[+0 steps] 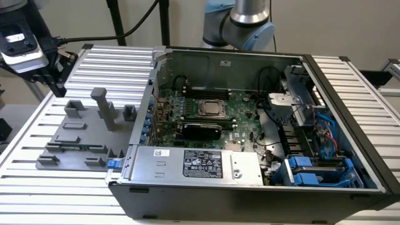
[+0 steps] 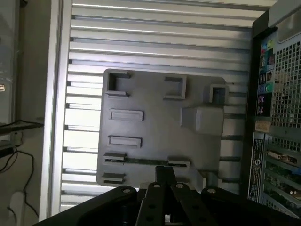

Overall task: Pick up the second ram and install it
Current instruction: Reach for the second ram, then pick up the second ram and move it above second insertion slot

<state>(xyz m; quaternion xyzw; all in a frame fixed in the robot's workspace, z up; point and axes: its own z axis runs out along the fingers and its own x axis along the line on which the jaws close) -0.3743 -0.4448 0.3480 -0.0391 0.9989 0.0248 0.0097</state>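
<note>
Your gripper (image 1: 58,88) hangs above the gray tray (image 2: 155,127), fingers (image 2: 165,175) pressed together on nothing, and the memory stick (image 2: 146,160) lies in the tray's slot, below and just ahead of the fingertips, long axis apparently along their opening line.

Second ram (image 2: 146,161) in grey tray (image 2: 155,129) on slatted table (image 2: 160,47)

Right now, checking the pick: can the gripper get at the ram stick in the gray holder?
Probably yes. The second ram lies uncovered in the gray holder, outside the computer case, and the gripper hangs above the table near it with nothing between.
</note>
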